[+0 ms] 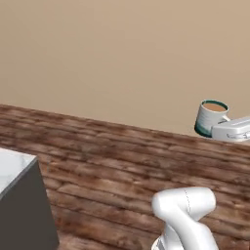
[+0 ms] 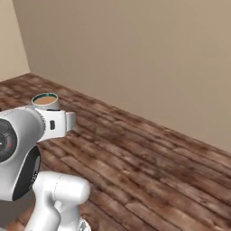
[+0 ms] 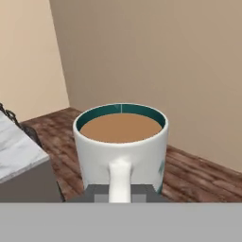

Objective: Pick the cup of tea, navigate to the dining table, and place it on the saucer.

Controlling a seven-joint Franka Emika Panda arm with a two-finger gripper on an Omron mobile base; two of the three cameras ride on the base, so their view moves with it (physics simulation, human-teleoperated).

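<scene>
The cup of tea [image 3: 120, 142] is a white mug with a teal rim and brown liquid inside, held upright in the air over the wooden floor. My gripper [image 3: 120, 193] is shut on its handle, which faces the hand camera. In the left base view the cup of tea [image 1: 211, 116] is at the right edge, just left of my gripper [image 1: 218, 127]. From the right base camera the cup of tea [image 2: 45, 100] peeks above the hand. The saucer is out of view. A white marble-topped corner [image 3: 19, 151] lies to the left; I cannot tell whether it is the dining table.
The marble-topped block with a dark grey side [image 1: 22, 205] fills the lower left of the left base view. A dark chair part [image 3: 10, 117] shows behind it. Brown plank floor [image 2: 149, 158] runs ahead to a plain beige wall [image 2: 135, 54].
</scene>
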